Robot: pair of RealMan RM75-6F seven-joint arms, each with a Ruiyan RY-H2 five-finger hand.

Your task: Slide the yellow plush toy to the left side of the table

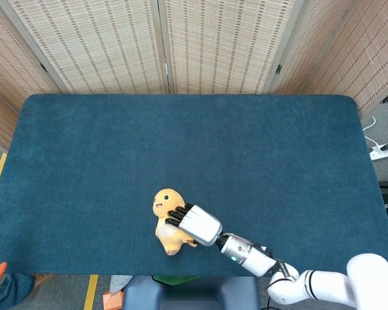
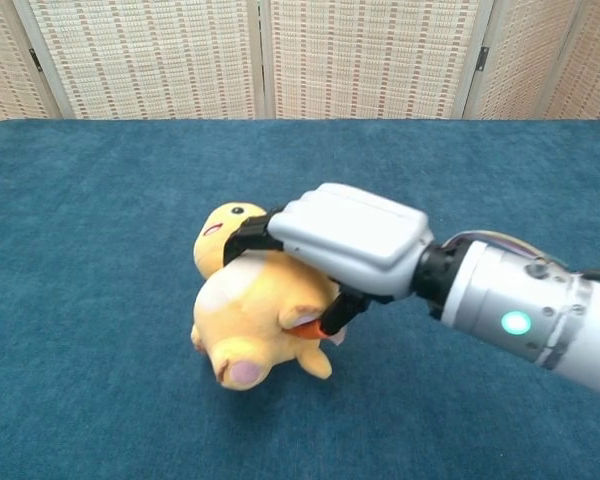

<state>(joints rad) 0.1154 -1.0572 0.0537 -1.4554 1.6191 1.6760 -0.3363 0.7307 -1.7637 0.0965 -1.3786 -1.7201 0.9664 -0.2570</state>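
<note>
The yellow plush toy (image 1: 167, 219) lies on its back on the blue table (image 1: 84, 148), left of centre and near the front edge, head pointing away from me. My right hand (image 1: 197, 224) reaches in from the right and lies over the toy's body. In the chest view the right hand (image 2: 348, 237) covers the yellow plush toy (image 2: 250, 320), with dark fingers (image 2: 242, 238) curled over its neck and the thumb against its side by an orange part. My left hand's fingertips show at the left edge of the head view.
The table's left edge (image 1: 13, 155) is some way beyond the toy, with bare blue cloth between. Woven screens (image 1: 213, 45) stand behind the table. A power strip (image 1: 381, 152) lies on the floor at the right.
</note>
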